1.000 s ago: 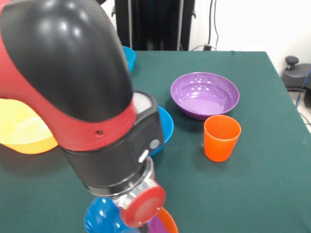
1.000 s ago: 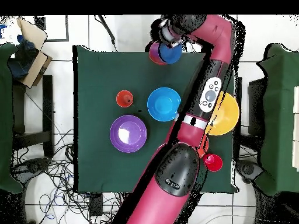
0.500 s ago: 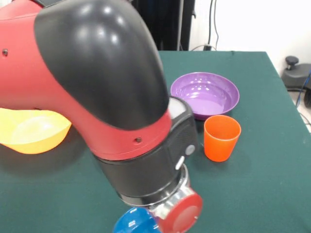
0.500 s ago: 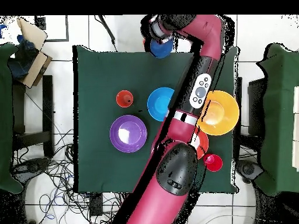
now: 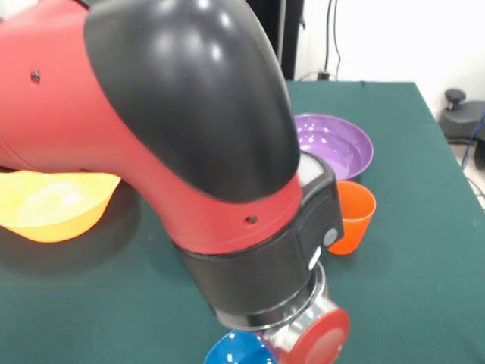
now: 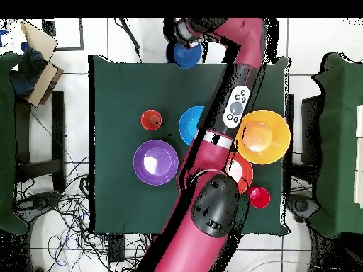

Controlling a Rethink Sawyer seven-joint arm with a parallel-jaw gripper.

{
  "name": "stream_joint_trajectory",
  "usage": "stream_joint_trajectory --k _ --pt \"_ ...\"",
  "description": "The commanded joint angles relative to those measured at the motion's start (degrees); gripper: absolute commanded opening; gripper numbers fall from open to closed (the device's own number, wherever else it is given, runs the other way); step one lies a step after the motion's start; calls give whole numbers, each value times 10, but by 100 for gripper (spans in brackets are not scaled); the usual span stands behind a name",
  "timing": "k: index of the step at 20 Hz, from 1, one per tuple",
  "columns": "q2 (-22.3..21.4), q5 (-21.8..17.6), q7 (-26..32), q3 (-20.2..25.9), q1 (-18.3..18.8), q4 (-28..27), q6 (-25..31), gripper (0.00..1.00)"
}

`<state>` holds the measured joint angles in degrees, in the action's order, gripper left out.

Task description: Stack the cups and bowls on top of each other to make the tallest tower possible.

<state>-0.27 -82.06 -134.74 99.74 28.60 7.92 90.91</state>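
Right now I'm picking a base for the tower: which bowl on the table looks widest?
The yellow-orange bowl looks slightly wider than the purple bowl and clearly wider than the half-hidden blue bowl.

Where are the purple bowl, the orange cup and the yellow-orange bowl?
purple bowl (image 5: 345,148): front view, on its inner wall, right of the arm.
orange cup (image 5: 356,216): front view, on its outer side wall.
yellow-orange bowl (image 6: 266,137): overhead view, on its inside bottom.
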Motion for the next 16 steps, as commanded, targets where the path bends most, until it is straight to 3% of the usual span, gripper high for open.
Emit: stream_joint_trajectory --k 1,10,16 --pt "23 -80 44 31 10 0 63 0" --pt "20 -113 29 46 11 0 82 0" --pt "17 -110 15 32 10 6 94 0"
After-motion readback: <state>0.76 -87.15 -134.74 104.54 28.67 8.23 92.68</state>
